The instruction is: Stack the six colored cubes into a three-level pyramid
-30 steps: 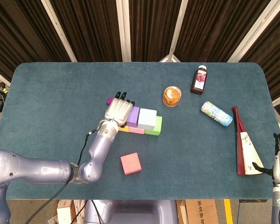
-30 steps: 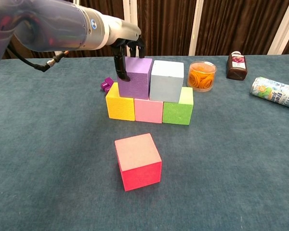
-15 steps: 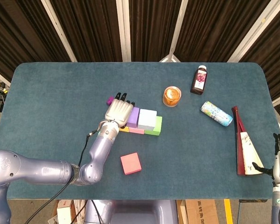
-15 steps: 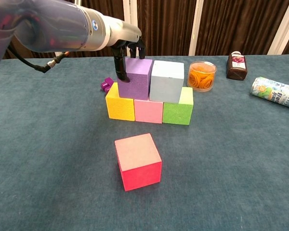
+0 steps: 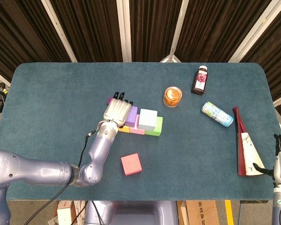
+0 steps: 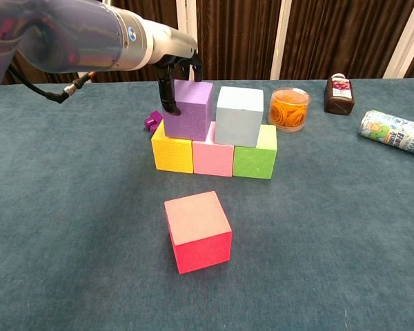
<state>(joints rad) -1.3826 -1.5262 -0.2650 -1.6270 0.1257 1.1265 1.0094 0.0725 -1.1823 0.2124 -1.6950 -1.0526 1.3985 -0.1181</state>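
Leftward since the earlier frame, the purple cube (image 6: 188, 109) now sits apart from the pale blue cube (image 6: 239, 115), gripped by the left hand (image 6: 174, 69). Red cube (image 6: 198, 230) waits on the bench (image 6: 69, 227), nearer this hand.

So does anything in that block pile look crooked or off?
Yes. The purple cube, gripped by the left hand, sits skewed and off to the left, leaving a gap beside the pale blue cube. The bottom row looks tidy.
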